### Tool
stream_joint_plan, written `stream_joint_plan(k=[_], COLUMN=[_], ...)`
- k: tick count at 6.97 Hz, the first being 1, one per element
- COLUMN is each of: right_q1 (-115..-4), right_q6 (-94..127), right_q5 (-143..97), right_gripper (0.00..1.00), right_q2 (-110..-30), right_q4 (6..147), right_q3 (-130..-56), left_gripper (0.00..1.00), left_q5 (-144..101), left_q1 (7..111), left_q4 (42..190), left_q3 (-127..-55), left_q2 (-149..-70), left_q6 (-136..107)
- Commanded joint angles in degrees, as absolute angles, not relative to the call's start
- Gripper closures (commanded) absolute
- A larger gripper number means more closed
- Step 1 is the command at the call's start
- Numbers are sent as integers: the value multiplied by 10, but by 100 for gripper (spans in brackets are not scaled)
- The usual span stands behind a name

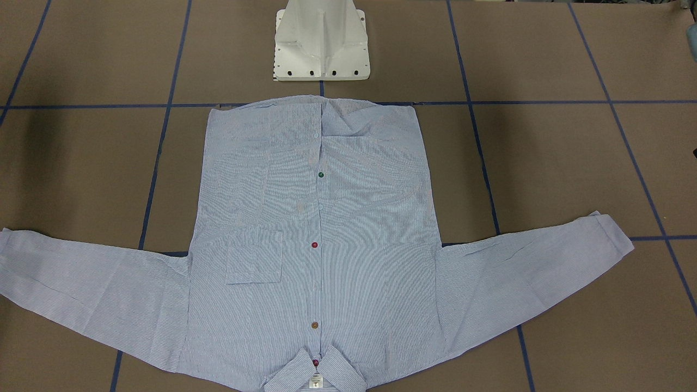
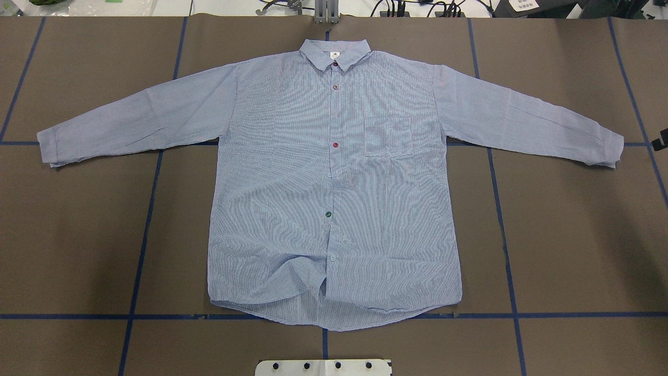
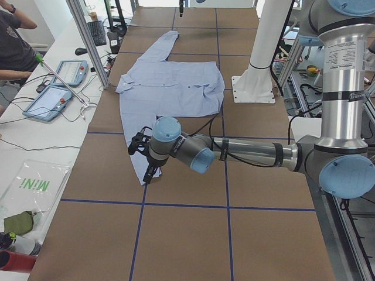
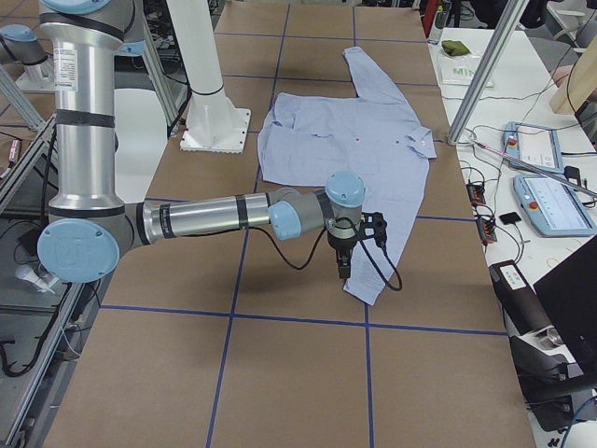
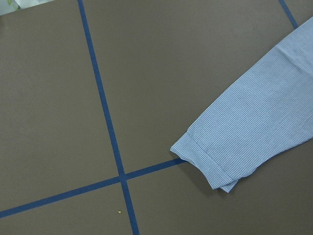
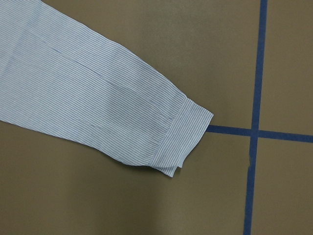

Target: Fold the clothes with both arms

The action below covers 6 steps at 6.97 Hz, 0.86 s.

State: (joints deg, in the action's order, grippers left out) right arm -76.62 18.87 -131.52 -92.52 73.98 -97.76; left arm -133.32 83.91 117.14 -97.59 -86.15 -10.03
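End effectors (image 3: 146, 173) (image 4: 341, 269) over shirt cuffs (image 5: 208, 164) — both open.

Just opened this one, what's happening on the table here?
A striped shirt lies flat, buttoned and front up on the brown table, sleeves spread; no fold made yet. The left tool is poised at one sleeve cuff, the right tool at the other cuff. Both tools are open.
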Motion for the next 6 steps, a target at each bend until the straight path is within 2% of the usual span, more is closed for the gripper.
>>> stream_joint_plan(k=[1, 3, 4, 6], right_q1=[-750, -723, -720, -702], right_q6=[278, 376, 442, 501], right_q5=[-1311, -1310, -1310, -1305], right_gripper=[0, 0, 6, 9], right_q2=[-923, -908, -879, -846], right_q4=[731, 732, 732, 731], right_q3=[-970, -960, -934, -889], left_gripper=[1, 1, 1, 1], left_q5=[-1343, -1345, -1346, -1349], left_q1=[838, 838, 838, 836], left_q4=[1176, 1215, 1218, 1217], left_q3=[-982, -978, -975, -975], left_q2=[-866, -867, -867, -870], left_q6=[-129, -140, -143, -199])
